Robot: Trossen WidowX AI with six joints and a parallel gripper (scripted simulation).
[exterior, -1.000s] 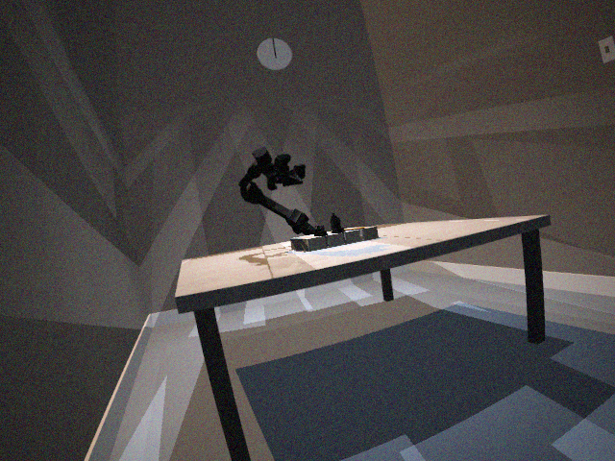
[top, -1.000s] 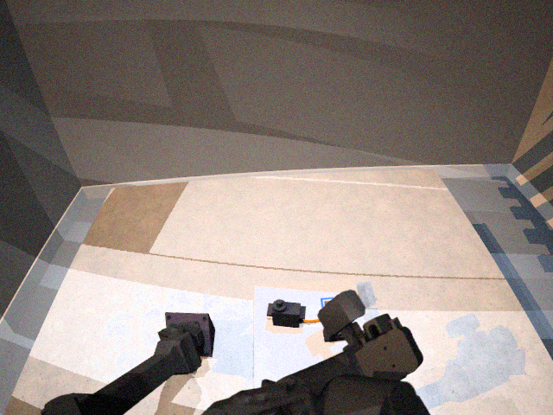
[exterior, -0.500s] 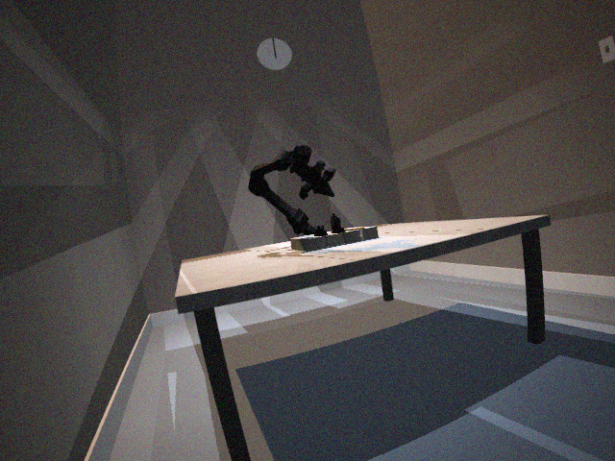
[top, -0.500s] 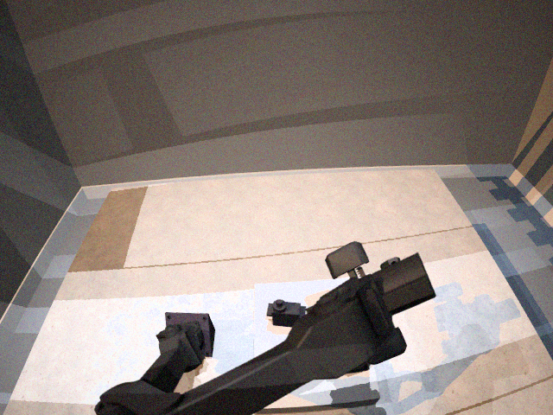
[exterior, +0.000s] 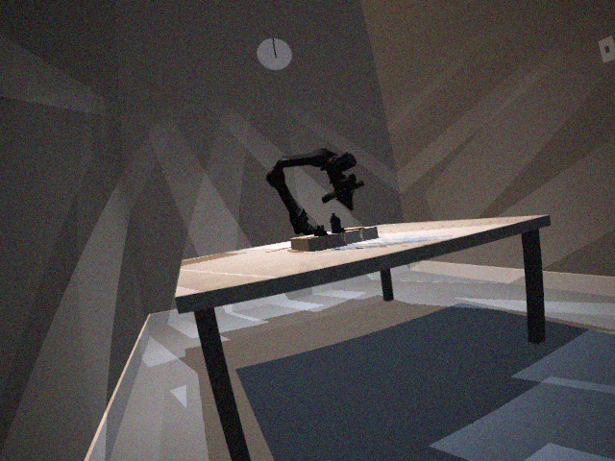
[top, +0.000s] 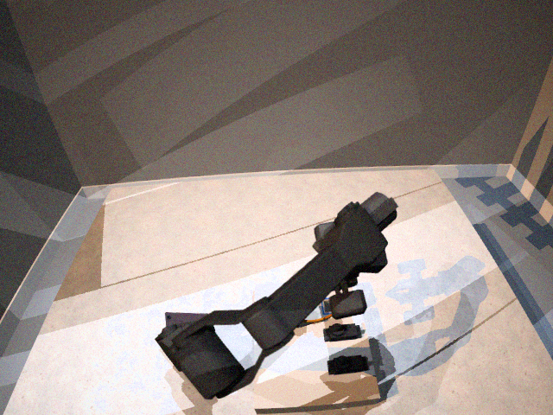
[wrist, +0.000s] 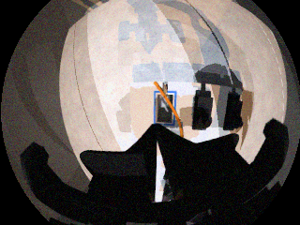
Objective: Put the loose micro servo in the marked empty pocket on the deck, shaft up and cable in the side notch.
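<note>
My gripper (exterior: 352,206) (wrist: 155,127) is shut with nothing between its fingers and hangs above the deck (top: 290,395) (exterior: 307,244) (wrist: 141,99). The loose black servo (exterior: 335,224) stands on the deck below the fingertips, apart from them. It is hidden behind the arm in the top view and mostly behind the fingers in the wrist view. Its orange cable (top: 318,320) (wrist: 169,99) runs across the marked pocket (top: 322,308) (wrist: 155,108) in the wrist view. The pocket has a blue outline and looks empty; the gripper partly covers it in the top view.
Two black servos (top: 341,331) (top: 347,364) sit in the deck beside the pocket, and both show in the wrist view (wrist: 202,110) (wrist: 232,111). The arm's base plate (top: 181,317) is left of the deck. The arm and patchy shadows cover parts of the deck.
</note>
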